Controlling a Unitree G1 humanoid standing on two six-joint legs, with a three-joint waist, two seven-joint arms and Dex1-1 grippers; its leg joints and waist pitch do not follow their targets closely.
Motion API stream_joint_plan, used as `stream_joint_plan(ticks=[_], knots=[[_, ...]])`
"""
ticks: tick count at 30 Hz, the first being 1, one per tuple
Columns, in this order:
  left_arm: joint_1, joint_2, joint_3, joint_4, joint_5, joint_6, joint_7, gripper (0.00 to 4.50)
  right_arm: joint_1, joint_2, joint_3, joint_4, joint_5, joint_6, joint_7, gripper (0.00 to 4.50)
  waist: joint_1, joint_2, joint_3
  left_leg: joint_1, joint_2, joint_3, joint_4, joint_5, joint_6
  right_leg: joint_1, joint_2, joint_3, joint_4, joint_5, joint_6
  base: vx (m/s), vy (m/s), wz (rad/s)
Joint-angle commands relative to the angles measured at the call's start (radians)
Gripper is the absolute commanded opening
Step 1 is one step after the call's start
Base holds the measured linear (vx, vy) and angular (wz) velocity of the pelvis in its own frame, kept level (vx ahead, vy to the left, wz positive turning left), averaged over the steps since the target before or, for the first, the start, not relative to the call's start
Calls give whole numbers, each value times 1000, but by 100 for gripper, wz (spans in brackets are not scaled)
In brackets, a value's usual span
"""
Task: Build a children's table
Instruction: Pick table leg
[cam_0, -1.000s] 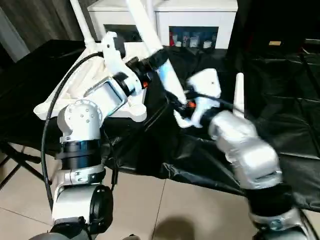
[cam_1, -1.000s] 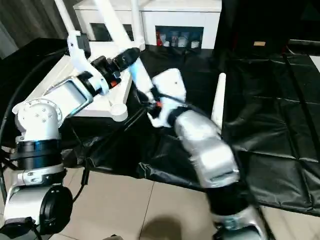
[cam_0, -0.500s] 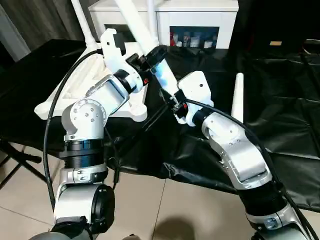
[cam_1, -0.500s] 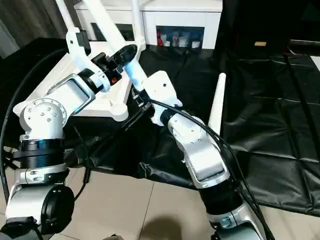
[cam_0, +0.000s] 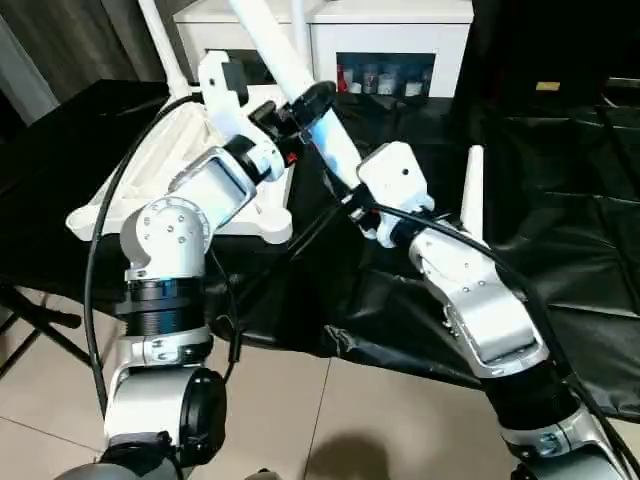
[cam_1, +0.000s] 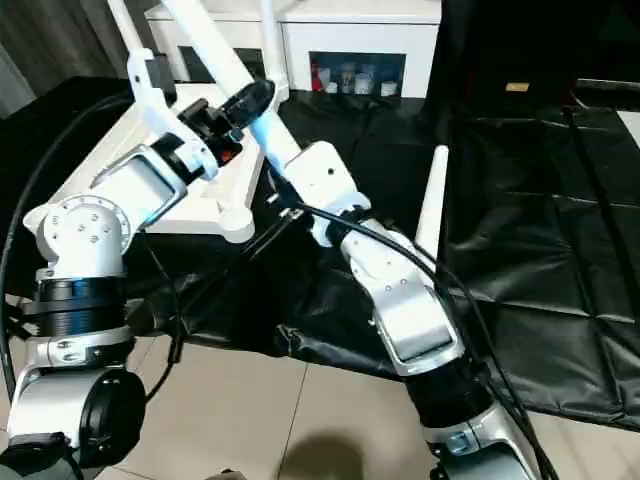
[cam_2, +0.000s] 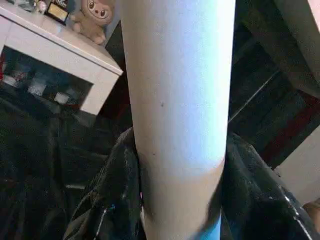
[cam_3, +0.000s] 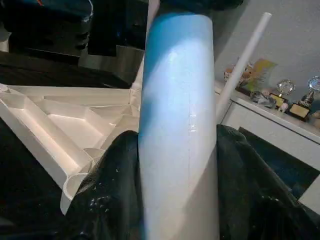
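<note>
Item: children's table, white plastic, in parts, on a black-covered work table (cam_0: 560, 250). Nearest: right gripper (cam_0: 350, 205), black fingers (cam_3: 107, 195) closed round the lower, thicker end of a long tapered leg (cam_0: 300, 80); the wrist view shows a pad pressed to each side of the shaft. Just beyond, left gripper (cam_0: 305, 105) clamps the same leg higher up, fingers (cam_2: 112, 200) hugging both flanks. The leg is held slanting in the air between the two hands, its thin end rising away toward the robot's left, over the tabletop (cam_0: 170, 170). The tabletop lies upside down at the robot's left, ribbed underside up, with an empty rounded corner socket (cam_0: 272, 222) at its near corner. Two legs (cam_0: 163, 48) appear already seated and stand up from its far side; a spare leg (cam_0: 470, 195) lies on the black cover at the right. Farthest: white cabinet with glass doors (cam_0: 390, 45). Handling, by judgement: leg hollow, light and stiff, its smooth round surface inclined to turn or slip in the pads; best gripped near the thick end, close to the socket, so it can be steered and pushed in squarely. Tabletop light, likely to slide on the cover when pushed.
</note>
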Motion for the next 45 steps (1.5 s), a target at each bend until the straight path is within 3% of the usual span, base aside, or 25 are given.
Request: stream_joint_plan(ticks=[1,5,7,8,9,10,11,13,14,17,20,24,30,31,34,37,45], knots=[[14,25,0,14,31,-16,5,188,-23,11,-9,-14,31,-45,32,241,-2,-13,-76,-3,3,0,-56,20,-4,73,-57,34,-57,147,-164,0,0,0],[19,33,-7,20,38,-30,-6,188,-25,19,-31,-9,52,-43,41,260,-4,-14,-77,-4,3,0,-55,23,8,73,-56,33,-57,155,-163,0,0,0],[21,49,-17,28,48,-37,-28,186,-30,36,-65,-11,112,-6,69,298,-6,-11,-77,-2,4,-1,-56,19,10,73,-57,33,-57,150,-164,0,0,0],[21,66,-28,31,55,-40,-56,185,-37,56,-116,-25,216,70,113,298,-6,-10,-77,-1,3,-1,-56,15,18,74,-56,34,-56,152,-168,0,0,0],[21,69,-30,31,56,-40,-61,185,-38,59,-124,-27,232,82,119,298,-7,-9,-77,0,2,-1,-57,13,24,74,-56,34,-57,149,-170,0,0,0],[20,86,-41,32,60,-41,-93,185,-49,69,-178,-37,337,167,163,298,-8,-9,-76,1,3,-1,-57,10,28,73,-54,34,-58,150,-178,0,0,0],[20,96,-47,31,60,-40,-113,185,-53,67,-193,-37,373,203,185,298,-6,-9,-78,3,5,-3,-58,13,28,73,-55,34,-57,150,-183,0,0,0],[20,114,-58,27,56,-32,-147,185,-57,52,-201,-36,407,239,222,298,-5,-7,-79,1,8,-3,-58,24,14,72,-58,32,-54,164,-192,0,0,0],[22,139,-74,18,47,-14,-197,185,-59,21,-204,-33,450,293,283,298,-2,-13,-79,1,5,-2,-58,25,12,75,-56,33,-54,168,-193,0,0,0],[20,164,-82,6,22,21,-247,185,-62,-20,-200,-27,480,338,347,298,2,-12,-80,1,7,0,-57,31,6,73,-59,33,-53,172,-196,0,0,0],[22,211,-78,-44,-91,124,-384,185,-76,-90,-204,-16,564,503,439,298,7,-15,-80,1,4,0,-56,37,4,75,-58,34,-51,169,-210,0,0,0],[31,241,-84,-81,-154,173,-477,184,-83,-116,-211,-18,612,551,480,298,6,-16,-77,-3,5,2,-56,29,6,73,-59,32,-52,154,-218,0,0,0],[30,267,-81,-112,-246,251,-585,184,-103,-140,-224,-24,676,627,528,298,6,-13,-76,1,7,3,-58,12,3,70,-59,32,-58,81,-212,0,0,0],[30,268,-81,-113,-249,253,-588,184,-103,-141,-225,-24,678,630,529,262,7,-12,-76,1,8,2,-58,14,1,70,-61,32,-58,80,-212,0,0,0],[43,293,-108,-133,-246,266,-628,184,-105,-141,-236,-25,700,657,528,262,7,-12,-76,0,8,1,-59,16,-2,69,-61,32,-59,67,-205,0,0,0],[43,298,-114,-127,-234,261,-634,184,-102,-152,-232,-31,709,666,532,222,7,-11,-76,1,8,2,-59,15,-8,69,-61,32,-60,65,-202,0,0,0],[42,303,-122,-117,-208,232,-644,184,-96,-159,-216,-40,703,665,509,199,9,-12,-79,-2,6,2,-58,31,-10,71,-60,31,-57,96,-200,0,0,0]])
